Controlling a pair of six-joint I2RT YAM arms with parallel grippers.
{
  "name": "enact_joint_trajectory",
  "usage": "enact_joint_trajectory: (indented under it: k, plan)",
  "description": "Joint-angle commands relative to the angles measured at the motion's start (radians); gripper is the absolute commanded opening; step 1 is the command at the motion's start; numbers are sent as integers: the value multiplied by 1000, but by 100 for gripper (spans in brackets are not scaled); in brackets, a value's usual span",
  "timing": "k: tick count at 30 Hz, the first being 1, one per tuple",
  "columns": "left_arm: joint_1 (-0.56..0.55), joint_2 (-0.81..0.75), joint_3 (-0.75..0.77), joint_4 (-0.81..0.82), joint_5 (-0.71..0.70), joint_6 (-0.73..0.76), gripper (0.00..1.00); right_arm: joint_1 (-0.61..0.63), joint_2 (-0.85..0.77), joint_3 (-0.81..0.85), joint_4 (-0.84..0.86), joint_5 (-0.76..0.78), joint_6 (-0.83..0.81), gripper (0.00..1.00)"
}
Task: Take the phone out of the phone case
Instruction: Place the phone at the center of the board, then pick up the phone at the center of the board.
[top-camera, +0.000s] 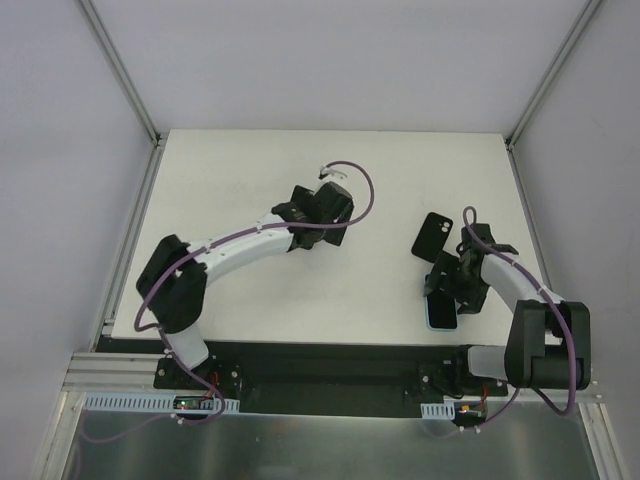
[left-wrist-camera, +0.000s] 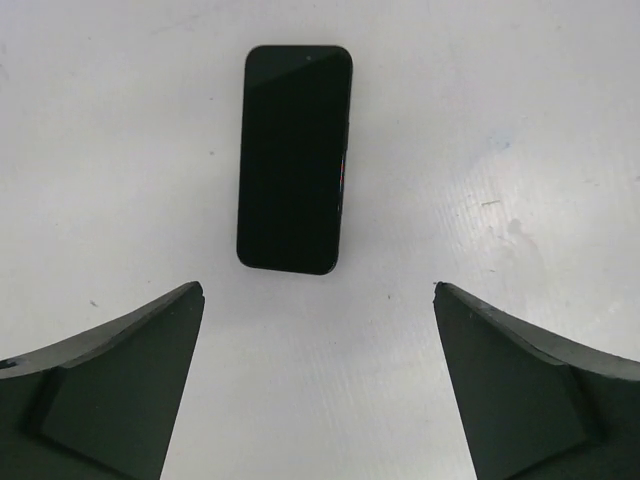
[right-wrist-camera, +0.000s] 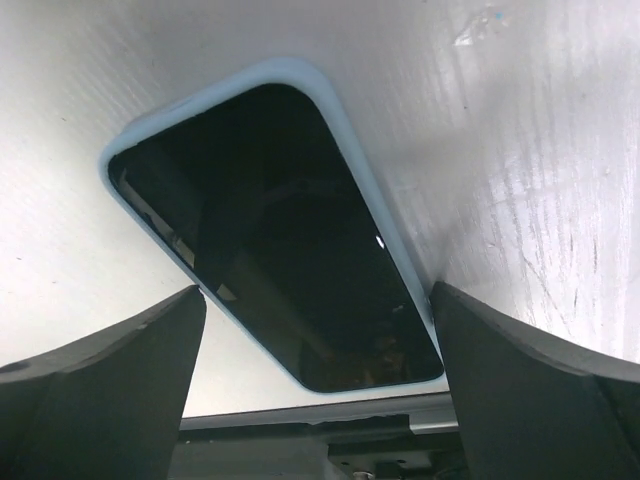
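Observation:
The phone case (right-wrist-camera: 205, 108) is a pale blue shell lying near the table's front edge (top-camera: 441, 323). The phone (right-wrist-camera: 280, 240) sits in it, a glossy black face framed by the blue rim (top-camera: 440, 303). My right gripper (right-wrist-camera: 318, 290) is open over the case's near half, one finger on each long side; touching or not, I cannot tell. In the top view it (top-camera: 446, 290) partly covers the case. My left gripper (left-wrist-camera: 318, 288) is open with only bare table between its fingers, and stands mid-table (top-camera: 335, 205).
Two more black slabs (left-wrist-camera: 295, 160) with no blue rim (top-camera: 432, 237) lie flat, one ahead of the left gripper, the other just beyond the right gripper. The white table (top-camera: 250, 160) ends at a dark front rail (top-camera: 320, 355). Pale walls and metal posts enclose the sides.

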Motion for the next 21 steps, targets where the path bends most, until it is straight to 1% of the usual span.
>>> enact_joint_trajectory:
  k: [1,4,5,9,11,14,17,21]
  plan:
    - [26,-196,-45,-12,67,-40,98,61,59,25,-2,-44,-9,96]
    - [49,-276,-73,-15,121,-57,98,112,102,37,-10,-38,-6,96]
    - [58,-310,-80,-20,141,-66,98,130,121,49,-15,-15,-2,96]
    - [100,-379,-119,-27,210,-95,98,241,141,78,-36,45,18,96]
    - [116,-408,-128,-29,240,-103,99,267,156,97,-41,57,28,98]
    - [129,-437,-140,-37,271,-112,99,304,179,108,-38,38,11,98]
    - [136,-456,-150,-43,285,-118,99,339,162,114,-27,-5,-3,98]
    - [143,-467,-163,-46,313,-129,99,379,152,135,-44,-19,-18,98]
